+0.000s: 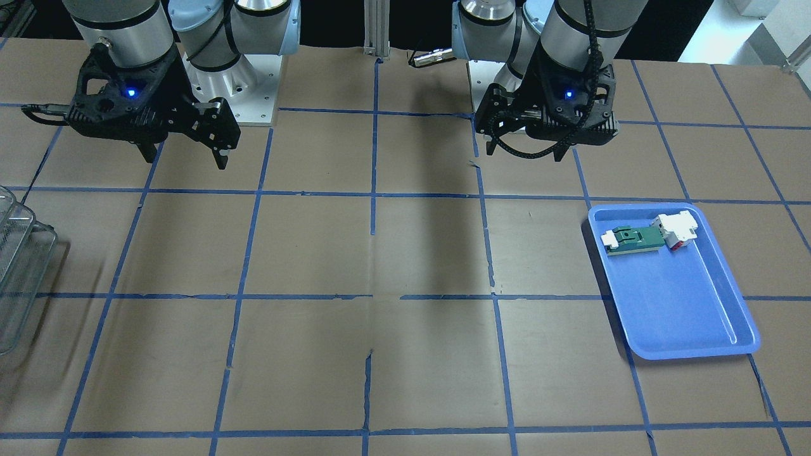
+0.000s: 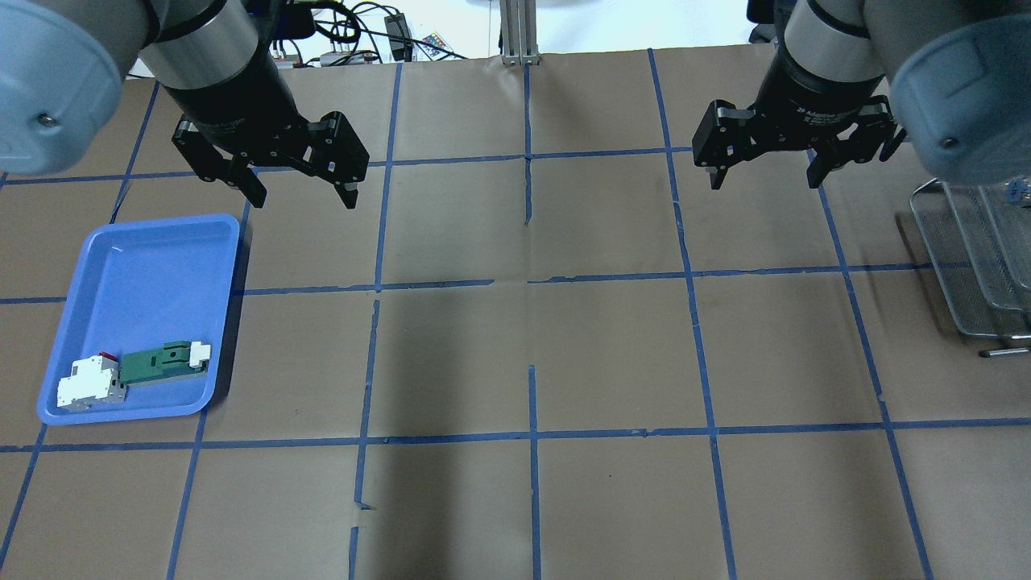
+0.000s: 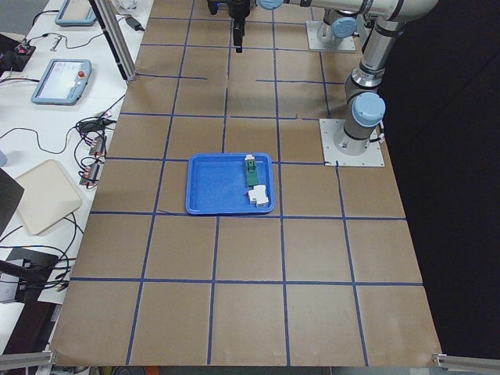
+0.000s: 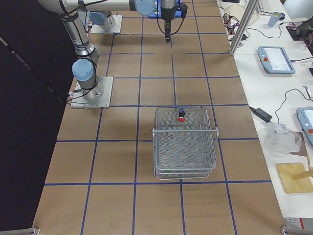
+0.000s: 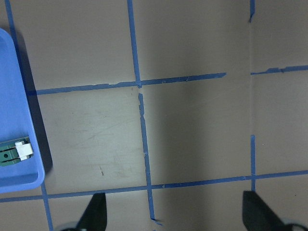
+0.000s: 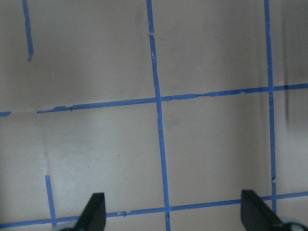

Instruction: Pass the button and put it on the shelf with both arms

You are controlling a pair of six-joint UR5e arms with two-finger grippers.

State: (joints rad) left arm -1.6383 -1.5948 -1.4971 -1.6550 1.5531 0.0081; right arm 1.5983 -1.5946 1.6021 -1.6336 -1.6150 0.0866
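The button (image 4: 181, 116), with its red cap, lies in the top tier of the wire-mesh shelf (image 4: 186, 152), at the end nearest the table's middle. The shelf also shows at the right edge of the overhead view (image 2: 962, 266) and at the left edge of the front view (image 1: 25, 253). My left gripper (image 2: 304, 200) (image 1: 526, 154) hangs open and empty above the table, beyond the blue tray. My right gripper (image 2: 764, 183) (image 1: 186, 161) hangs open and empty, left of the shelf in the overhead view. Both wrist views show only taped paper between the fingertips.
A blue tray (image 2: 145, 258) (image 1: 684, 297) sits on my left side. It holds a green-and-white flat part (image 2: 161, 362) and a white block with red (image 2: 89, 383). Brown paper with blue tape lines covers the table between the arms.
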